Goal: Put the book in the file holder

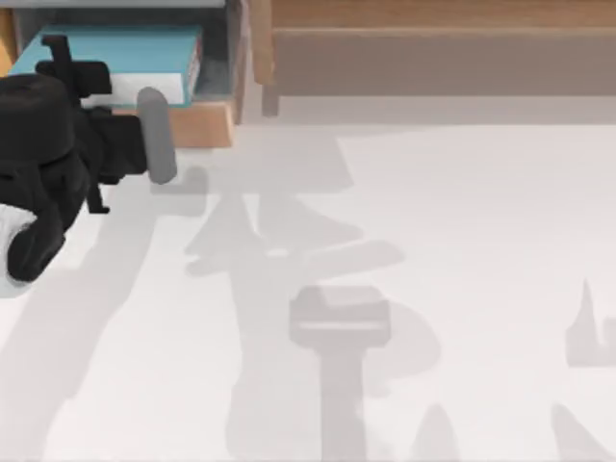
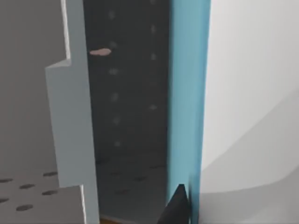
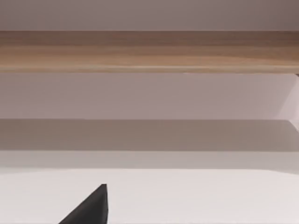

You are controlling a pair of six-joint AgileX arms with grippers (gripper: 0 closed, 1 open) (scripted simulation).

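The book [image 1: 115, 56] lies inside the holder [image 1: 217, 123] at the table's far left corner, its teal cover facing up in the top view and its white page edge turned toward the table's near side. Its long axis runs left to right across the table, along the holder's tan front panel. In the left wrist view the book [image 2: 187, 102] shows as a tall teal strip standing beside the holder's dark perforated inner wall [image 2: 126, 102], with a pale grey stepped wall on the other side of that wall.

The left gripper [image 1: 60, 60] sits over the book's left end, partly covering the tan panel, with the black arm trailing off toward the near left. Whether its fingers are open or closed on the book cannot be told; in the left wrist view one dark fingertip [image 2: 176, 207] lies against the teal cover.

To the gripper's right, past the holder's side wall, a long brown shelf [image 1: 433, 53] runs along the table's far edge. The white table [image 1: 462, 250] in front of it is crossed by grey shadows.

The right wrist view faces the shelf [image 3: 149, 51], with one dark fingertip [image 3: 91, 207] of the right gripper low in front.
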